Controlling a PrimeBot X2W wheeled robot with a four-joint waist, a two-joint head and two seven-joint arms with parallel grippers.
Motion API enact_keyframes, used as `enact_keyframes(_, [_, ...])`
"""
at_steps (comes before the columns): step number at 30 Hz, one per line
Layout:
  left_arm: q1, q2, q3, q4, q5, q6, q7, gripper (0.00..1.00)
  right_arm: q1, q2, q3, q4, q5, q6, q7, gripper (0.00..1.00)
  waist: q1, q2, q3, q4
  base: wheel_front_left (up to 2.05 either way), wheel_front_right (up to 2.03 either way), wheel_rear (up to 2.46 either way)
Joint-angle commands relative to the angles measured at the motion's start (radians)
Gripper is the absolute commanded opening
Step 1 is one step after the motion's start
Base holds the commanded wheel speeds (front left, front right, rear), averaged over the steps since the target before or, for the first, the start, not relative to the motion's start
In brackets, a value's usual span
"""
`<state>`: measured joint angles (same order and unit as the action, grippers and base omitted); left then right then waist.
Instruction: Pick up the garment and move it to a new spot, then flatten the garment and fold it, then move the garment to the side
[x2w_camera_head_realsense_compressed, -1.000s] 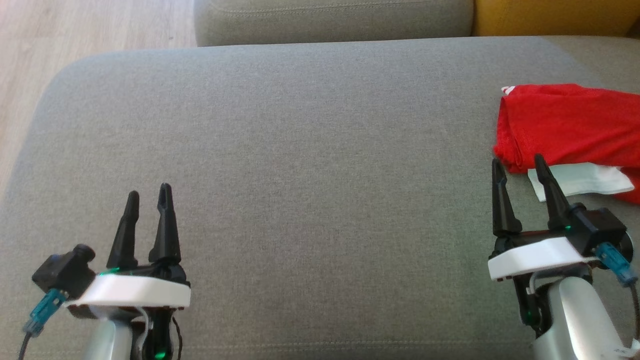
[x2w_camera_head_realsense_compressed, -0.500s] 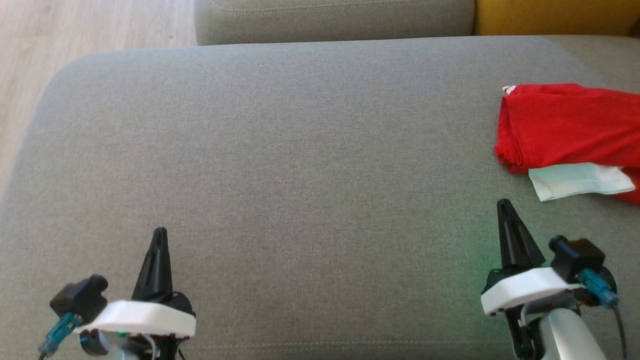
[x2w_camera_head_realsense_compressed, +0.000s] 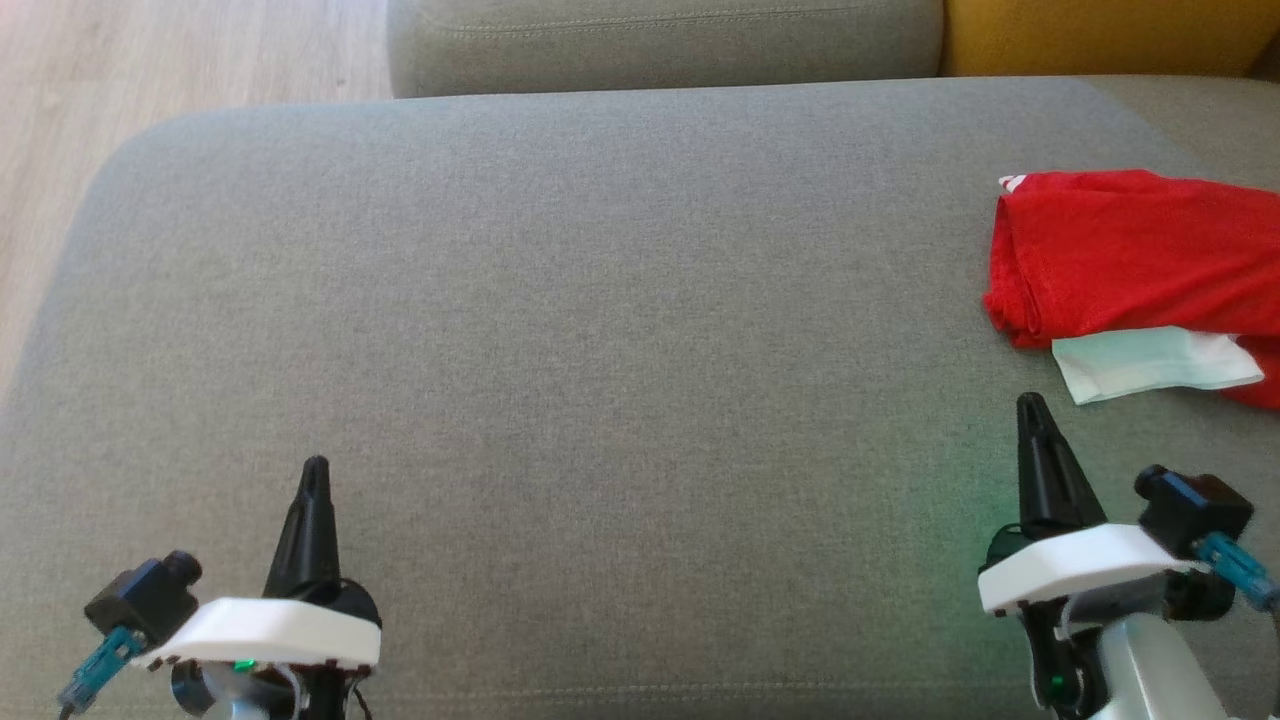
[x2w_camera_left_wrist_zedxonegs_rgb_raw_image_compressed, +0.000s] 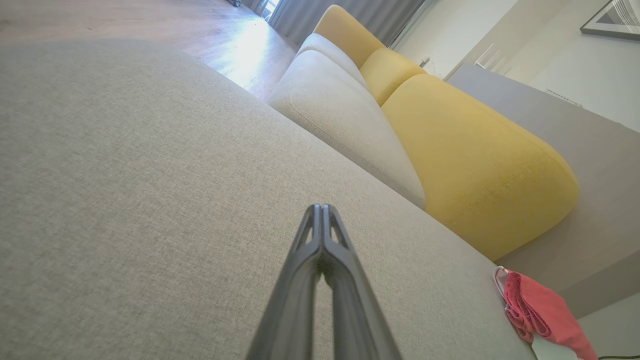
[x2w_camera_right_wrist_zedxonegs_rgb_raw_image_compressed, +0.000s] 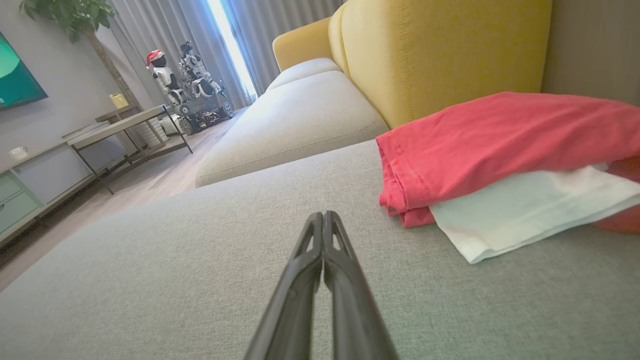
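Left claw (x2w_camera_head_realsense_compressed: 314, 468) and right claw (x2w_camera_head_realsense_compressed: 1031, 403) share black tapered fingers (x2w_camera_head_realsense_compressed: 1046, 480), white collars (x2w_camera_head_realsense_compressed: 270, 632), teal cable plugs (x2w_camera_head_realsense_compressed: 100, 665)

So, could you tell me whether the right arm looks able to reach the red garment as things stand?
Probably yes: the right claw, shut, sits just short of the red garment, with bare grey cushion between them. A white cloth lies along the garment's near edge.
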<state>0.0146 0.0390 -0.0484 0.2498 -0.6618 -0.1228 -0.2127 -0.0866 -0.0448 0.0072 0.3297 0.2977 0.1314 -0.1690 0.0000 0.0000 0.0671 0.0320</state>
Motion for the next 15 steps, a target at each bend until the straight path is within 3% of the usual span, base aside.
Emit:
enact_keyframes(1, [-0.049,0.010,0.017,-0.032,-0.021,-0.001,0.006,0.00,-0.038,-0.002,-0.006,-0.039,0.029,0.000,0.007,0.00,0.0000,0.0000,-0.001,0.000,0.00,0.00,0.00])
enact_keyframes(15, [-0.058,0.013,0.032,-0.028,-0.146,-0.002,0.045,0.00,-0.036,-0.002,-0.021,-0.045,0.197,0.000,0.043,0.00,0.0000,0.0000,-0.009,-0.004,0.00,0.00,0.00])
